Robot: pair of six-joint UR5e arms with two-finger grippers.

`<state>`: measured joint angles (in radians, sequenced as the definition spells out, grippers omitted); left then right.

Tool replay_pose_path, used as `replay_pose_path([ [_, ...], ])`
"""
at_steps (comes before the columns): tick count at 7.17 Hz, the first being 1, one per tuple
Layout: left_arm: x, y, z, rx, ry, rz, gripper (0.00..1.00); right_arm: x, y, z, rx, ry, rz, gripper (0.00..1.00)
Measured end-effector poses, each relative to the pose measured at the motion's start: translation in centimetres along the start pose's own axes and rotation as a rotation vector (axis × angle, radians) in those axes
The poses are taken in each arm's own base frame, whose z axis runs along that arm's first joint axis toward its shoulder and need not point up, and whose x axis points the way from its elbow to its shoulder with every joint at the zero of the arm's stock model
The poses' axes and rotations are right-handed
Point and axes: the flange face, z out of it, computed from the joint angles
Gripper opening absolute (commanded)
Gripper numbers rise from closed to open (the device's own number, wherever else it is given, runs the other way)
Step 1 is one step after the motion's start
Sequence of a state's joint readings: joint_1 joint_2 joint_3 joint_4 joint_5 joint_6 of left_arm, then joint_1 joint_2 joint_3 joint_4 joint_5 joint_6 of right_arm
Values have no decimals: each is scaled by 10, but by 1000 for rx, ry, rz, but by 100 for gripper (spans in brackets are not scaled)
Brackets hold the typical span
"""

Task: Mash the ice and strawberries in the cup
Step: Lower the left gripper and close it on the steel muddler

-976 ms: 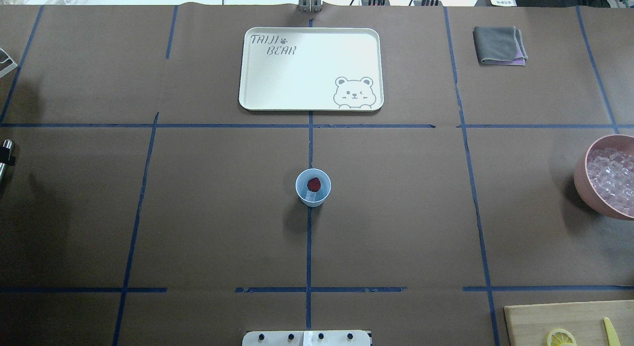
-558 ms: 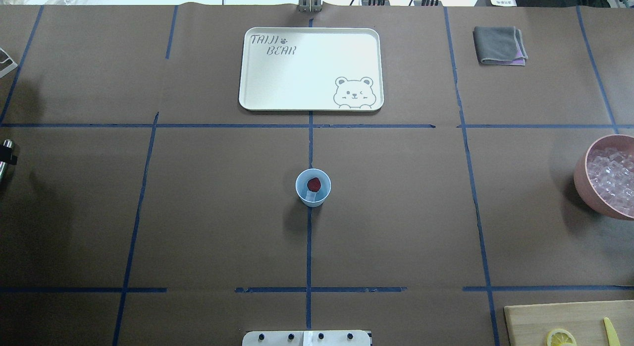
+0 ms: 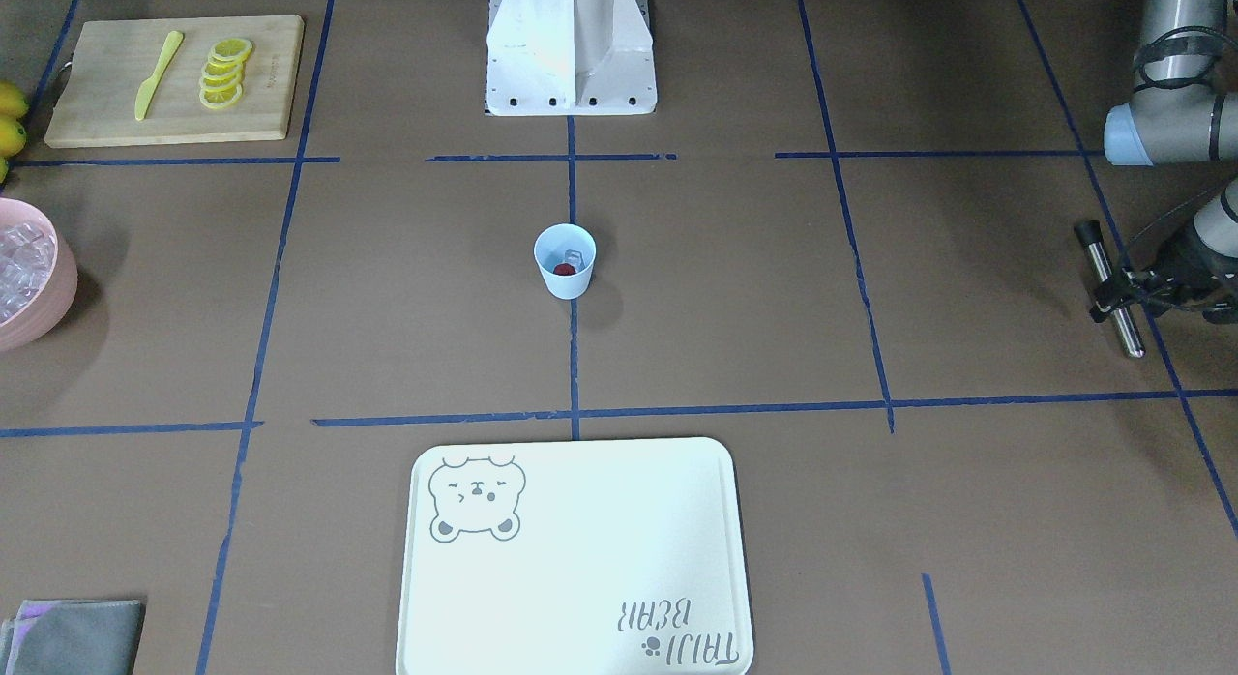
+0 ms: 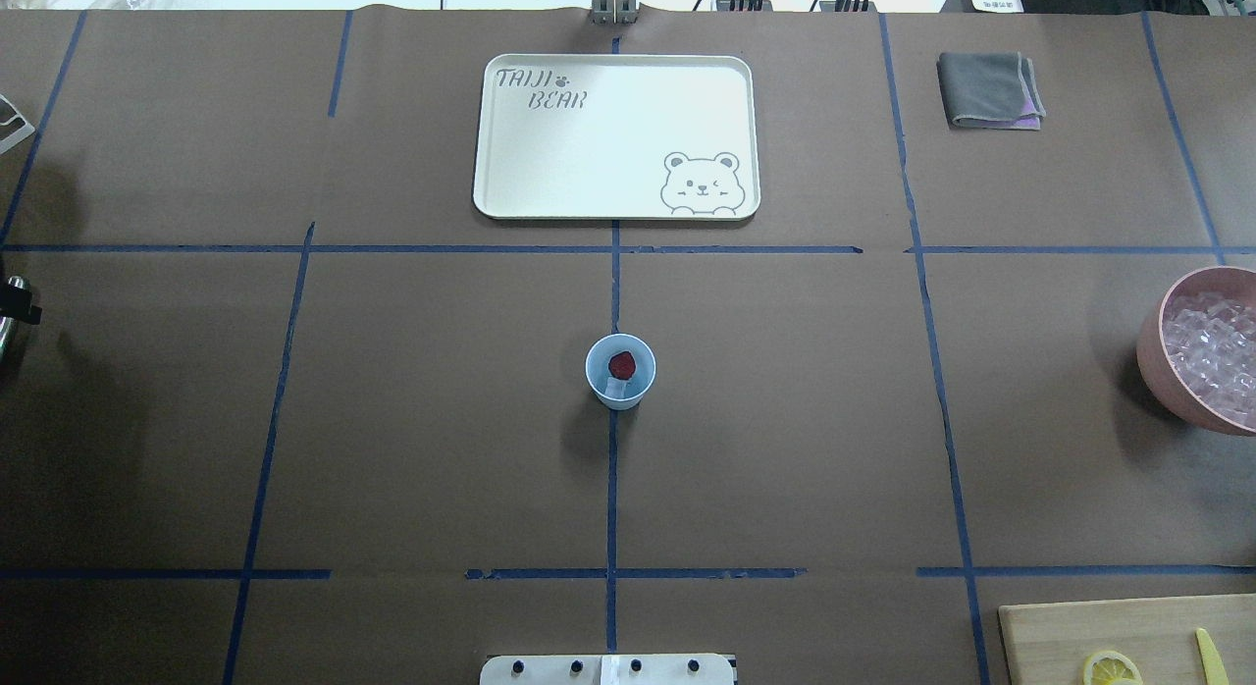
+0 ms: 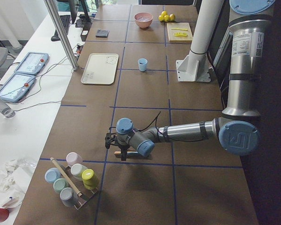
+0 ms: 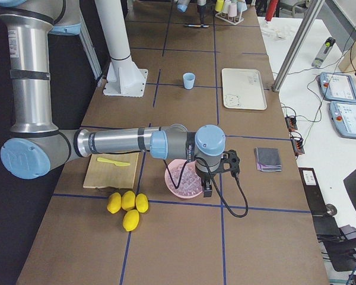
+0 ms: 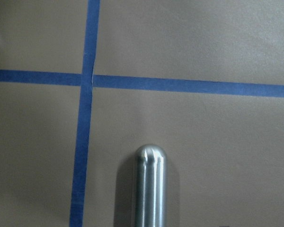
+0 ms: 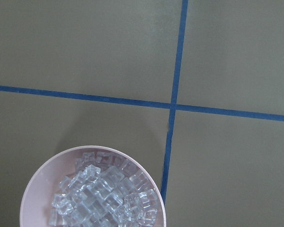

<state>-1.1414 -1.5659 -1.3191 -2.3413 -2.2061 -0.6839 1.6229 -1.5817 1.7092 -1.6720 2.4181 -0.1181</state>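
Note:
The pale-blue cup (image 4: 620,395) stands at the table's middle and also shows in the front view (image 3: 565,280). Inside it lie a red strawberry (image 4: 621,363) and one clear ice cube (image 4: 617,391). My left gripper (image 3: 1112,293) is far off at the table's left end, closing on a metal rod (image 3: 1127,332). The rod's rounded tip (image 7: 150,189) shows in the left wrist view. My right gripper (image 6: 207,189) hangs over the pink bowl (image 6: 173,183) of ice cubes (image 8: 99,198). I cannot tell whether it is open or shut.
A white bear tray (image 4: 616,135) lies beyond the cup and a grey cloth (image 4: 989,89) at the far right. A cutting board (image 3: 97,104) holds lemon slices (image 3: 224,73) and a yellow knife (image 3: 158,73). A rack of pastel cups (image 5: 70,180) stands at the left end.
The rod at the overhead view's left edge has not visibly moved. The cup and its contents have not moved.

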Motion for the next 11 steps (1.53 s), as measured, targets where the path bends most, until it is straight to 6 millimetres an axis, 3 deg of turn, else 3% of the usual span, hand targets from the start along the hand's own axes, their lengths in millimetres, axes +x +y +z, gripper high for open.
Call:
replay_pose_path([
  [5, -2, -6, 8, -11, -7, 24, 72, 0, 0, 0, 0, 1, 0, 99],
  [7, -2, -7, 8, -10, -7, 24, 58, 0, 0, 0, 1, 1, -1, 99],
  [9, -3, -7, 8, -9, -6, 24, 36, -1, 0, -1, 1, 1, -2, 99],
  [11, -3, -6, 7, -8, -5, 25, 26, -1, 0, -1, 2, 1, -2, 99],
])
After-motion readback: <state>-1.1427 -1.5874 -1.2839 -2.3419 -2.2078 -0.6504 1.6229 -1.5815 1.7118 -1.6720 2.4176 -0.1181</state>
